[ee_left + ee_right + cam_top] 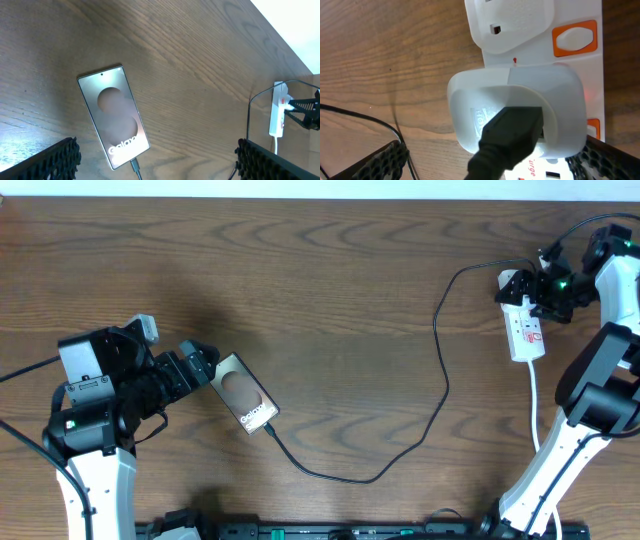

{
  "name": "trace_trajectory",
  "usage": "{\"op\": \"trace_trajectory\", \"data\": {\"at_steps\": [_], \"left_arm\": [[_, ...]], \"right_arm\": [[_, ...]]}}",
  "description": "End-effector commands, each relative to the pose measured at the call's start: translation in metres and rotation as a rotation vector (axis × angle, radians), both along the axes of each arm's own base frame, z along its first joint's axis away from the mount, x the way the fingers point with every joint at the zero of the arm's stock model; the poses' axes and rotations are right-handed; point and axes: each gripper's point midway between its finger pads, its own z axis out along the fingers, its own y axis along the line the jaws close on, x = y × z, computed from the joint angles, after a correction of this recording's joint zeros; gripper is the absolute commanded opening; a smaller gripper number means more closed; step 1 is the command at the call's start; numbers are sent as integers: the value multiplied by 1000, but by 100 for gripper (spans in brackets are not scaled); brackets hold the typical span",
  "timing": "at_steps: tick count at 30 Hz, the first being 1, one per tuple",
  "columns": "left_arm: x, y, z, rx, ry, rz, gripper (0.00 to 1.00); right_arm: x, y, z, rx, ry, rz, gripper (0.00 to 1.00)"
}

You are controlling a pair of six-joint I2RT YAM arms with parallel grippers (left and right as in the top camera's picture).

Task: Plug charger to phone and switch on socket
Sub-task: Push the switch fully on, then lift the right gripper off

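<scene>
The phone (245, 396) lies flat on the wooden table, its "Galaxy" lettering toward the near right. It also shows in the left wrist view (114, 117). The charger's black plug tip (134, 165) sits in the phone's lettered end. The thin black cable (440, 395) loops right and up to the socket (526, 328), a white power strip. My left gripper (200, 364) is open and empty at the phone's far end (157, 167). My right gripper (532, 288) is open over the strip, its fingers either side of the white adapter (520, 107). An orange switch (575, 39) lies just beyond the adapter.
The strip's white cord (535, 405) runs down toward the right arm's base (600, 395). The left arm's body (95, 395) stands at the left edge. The table's far edge (320, 200) meets a pale wall.
</scene>
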Motion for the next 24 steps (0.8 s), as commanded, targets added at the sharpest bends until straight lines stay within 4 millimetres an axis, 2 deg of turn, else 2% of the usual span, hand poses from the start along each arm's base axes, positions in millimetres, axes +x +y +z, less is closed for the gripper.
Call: {"op": "trace_trajectory", "data": {"at_steps": [1,3,7,12,15,20,21,22,24], "left_arm": [[3,3,5,14,-15,4,98],[3,3,6,14,-15,4,98],[3,3,5,14,-15,4,98],[3,3,6,16,-16,2,98],[3,3,6,16,-17,2,98],[3,3,6,17,-17,2,98],[3,3,6,17,-18,2,98],[3,3,6,18,-20,1,98],[4,3,6,30,-29,-11,98]], "right_arm": [[-5,51,-17,160,32,59,99],[-5,49,-18,150,37,49,99],[-1,32,-13,99,52,-13,99],[0,-4,13,-15,54,-82,99],[0,-22,41,-76,18,-111,99],[-7,-44,107,-210,-79,-186,99],[-9,-45,119,-232,-95,-191,99],[-16,-44,143,-272,-130,-198,99],[-22,-42,163,-303,-158,-205,99]]}}
